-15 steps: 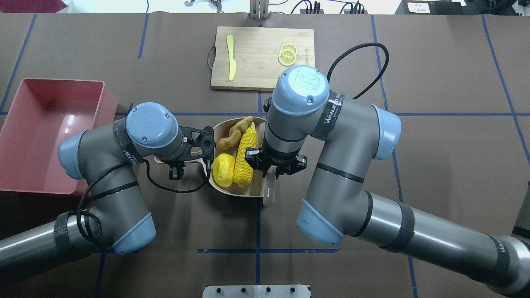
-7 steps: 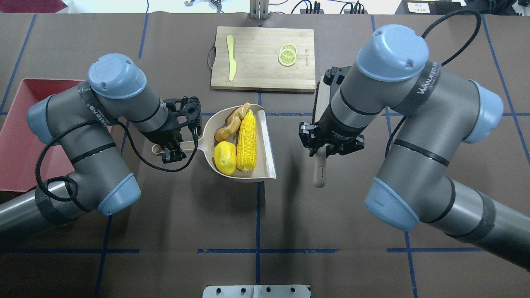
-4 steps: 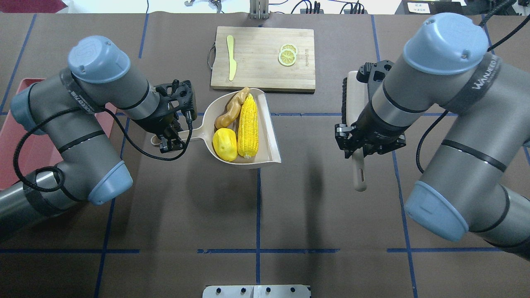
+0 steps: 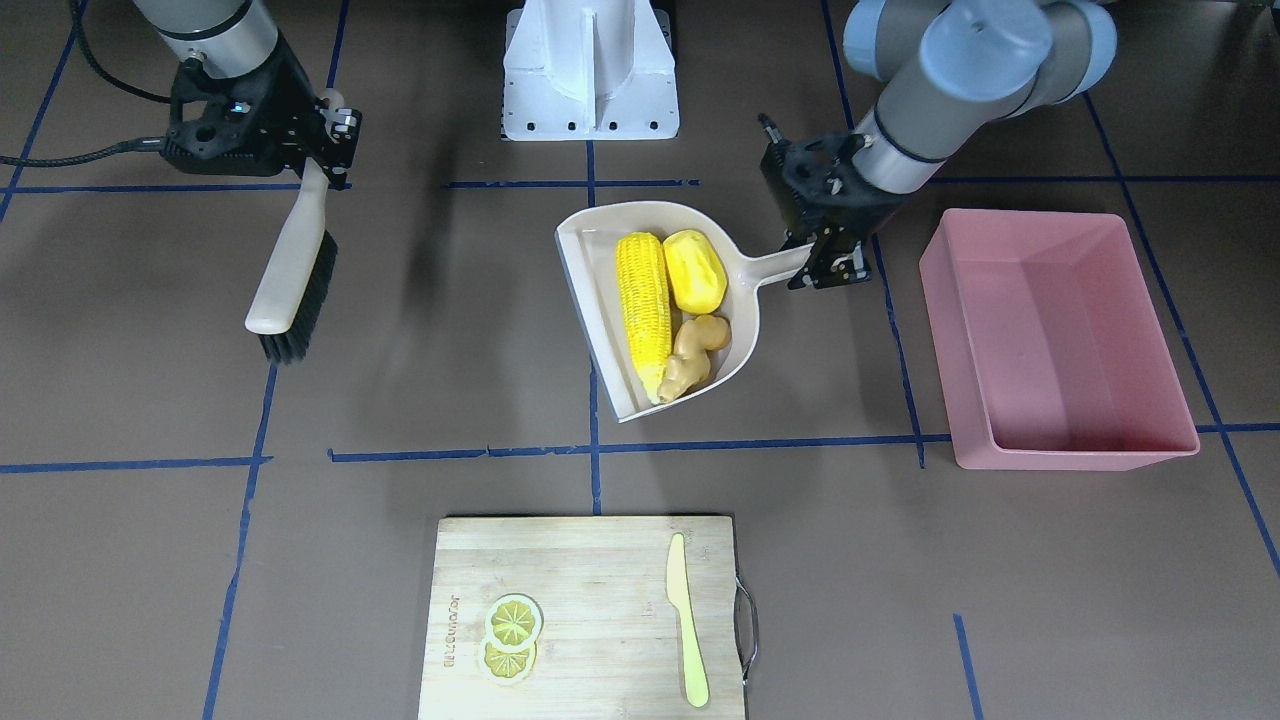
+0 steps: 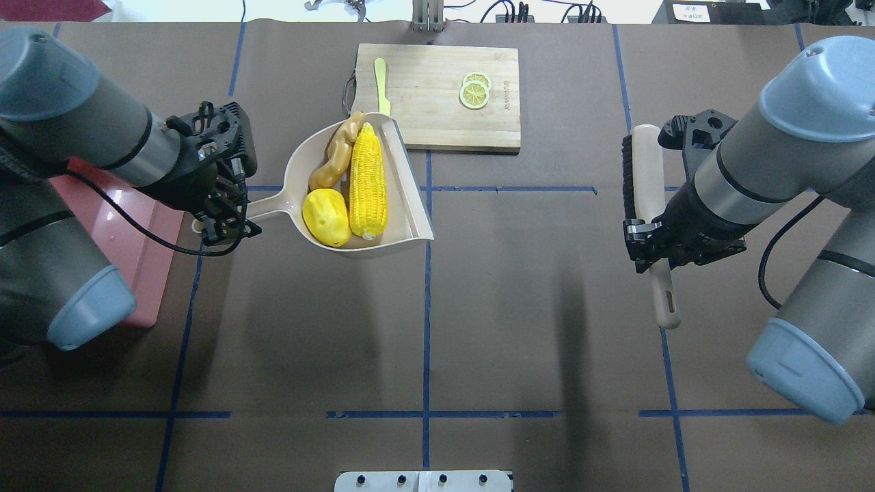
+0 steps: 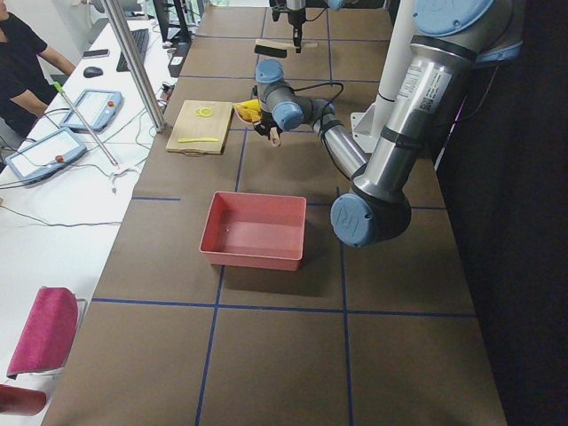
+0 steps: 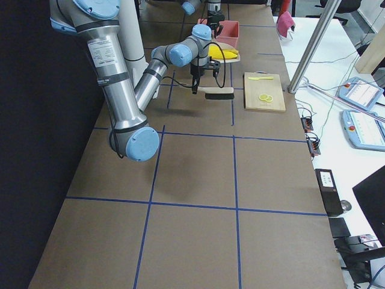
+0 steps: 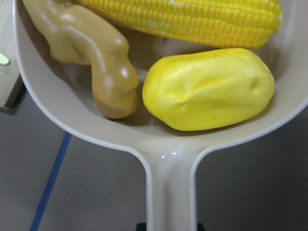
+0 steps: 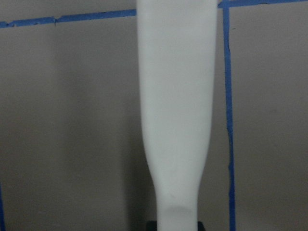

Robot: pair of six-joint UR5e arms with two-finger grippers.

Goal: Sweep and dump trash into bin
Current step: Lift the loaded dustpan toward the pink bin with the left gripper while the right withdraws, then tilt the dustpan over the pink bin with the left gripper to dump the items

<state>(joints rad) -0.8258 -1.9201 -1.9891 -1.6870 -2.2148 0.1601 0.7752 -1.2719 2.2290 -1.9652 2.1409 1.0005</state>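
Observation:
A beige dustpan (image 5: 412,217) hangs above the table, level. In it lies the trash: a corn cob (image 5: 368,181), a yellow potato-like lump (image 5: 327,217) and a tan ginger root (image 5: 333,160). My left gripper (image 5: 222,222) is shut on the dustpan's handle (image 8: 171,192). The pink bin (image 4: 1060,340) stands empty just beyond that gripper, on the side away from the pan; in the overhead view my left arm covers most of the bin (image 5: 147,239). Off to the right, my right gripper (image 5: 660,239) is shut on the handle of a brush (image 5: 646,164), whose black bristles face the dustpan.
A wooden cutting board (image 5: 437,96) lies at the far middle with lemon slices (image 5: 475,90) and a pale yellow knife (image 5: 381,82), its near end hidden behind the raised dustpan. A white mount (image 4: 590,70) sits at the robot's edge. A person (image 6: 22,62) sits at a side desk.
The left arm has lifted the loaded dustpan and carried it left, closer to the bin. My right arm has swung the brush far out to the right.

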